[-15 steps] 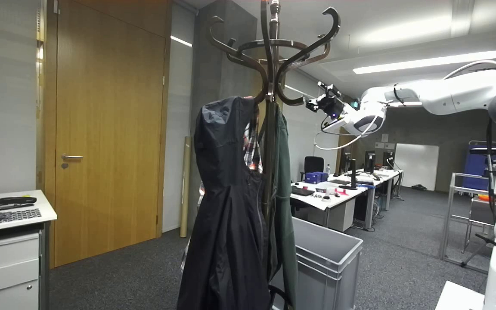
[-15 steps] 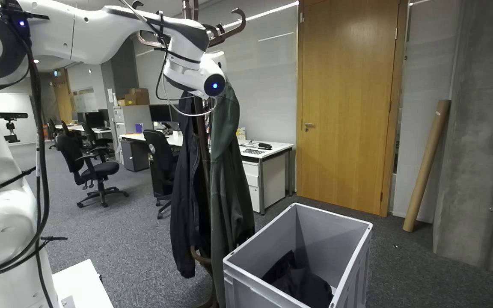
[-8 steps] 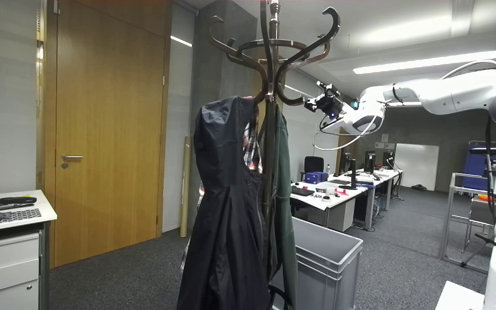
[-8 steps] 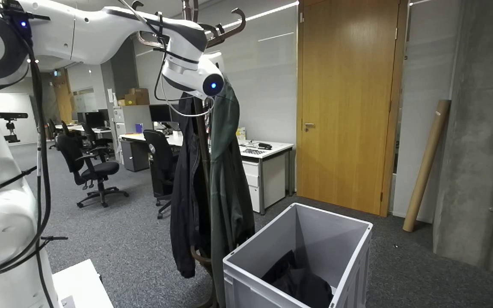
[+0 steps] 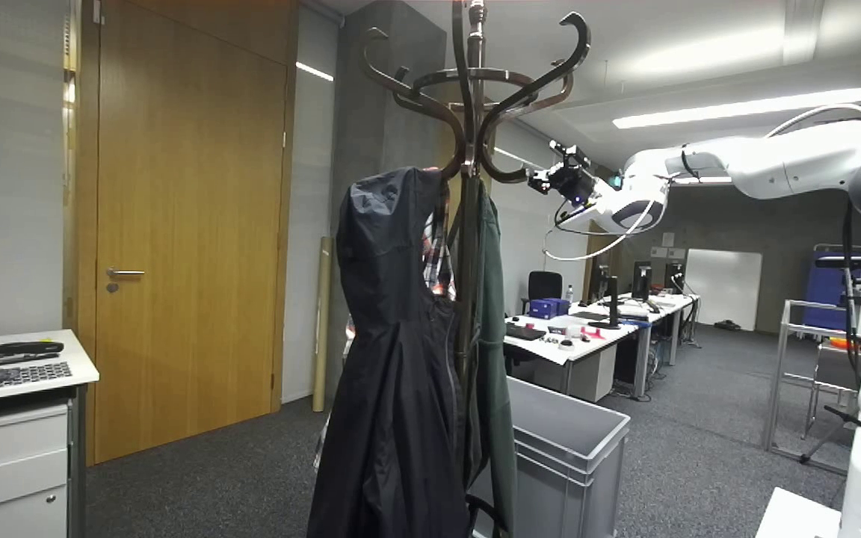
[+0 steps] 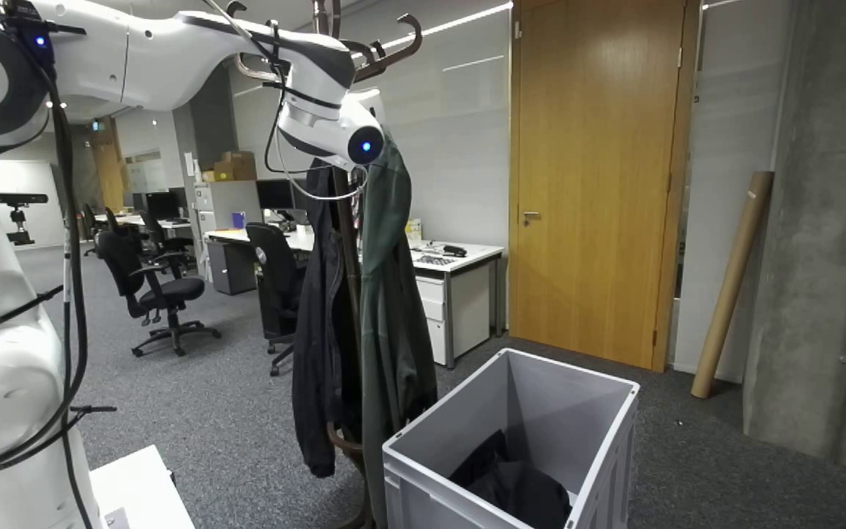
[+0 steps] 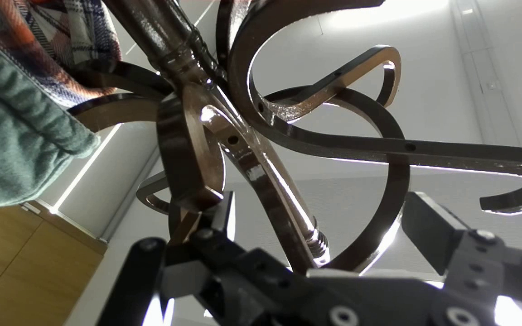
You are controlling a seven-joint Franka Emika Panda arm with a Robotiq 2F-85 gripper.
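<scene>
1. The claw [image 7: 324, 217] spans the lower part of the wrist view, its two black fingers [image 7: 431, 235] standing wide apart and gripping nothing.
2. Just past the finger on the left of that frame lies the blunt end of a lower hook [image 7: 177, 158]; whether the two touch, I cannot tell. In an exterior view, the hook's tip and the claw come close together in the upper part of the frame, right of centre.
3. The hook belongs to a dark, glossy coat stand [image 7: 252, 167] in the middle of the wrist view; its post [image 7: 157, 27] enters at the upper left, and curved branches and a ring spread towards the right.
4. A green garment [image 7: 16, 131] hangs at the left edge of the wrist view, with plaid cloth [image 7: 84, 40] in the upper left corner.
5. A black hooded jacket [image 5: 393, 359] hangs at the centre of an exterior view, left of the post.
6. In both exterior views a grey bin [image 6: 570, 404] stands low in the frame, right of centre; dark cloth [image 6: 518, 488] lies inside it.
7. A white bench [image 5: 81, 360], at the lower left of an exterior view, carries a black case [image 5: 27, 347].
8. Farther back, both exterior views show a wooden door [image 5: 191, 187] with a cardboard tube [image 6: 733, 286] to its right.
</scene>
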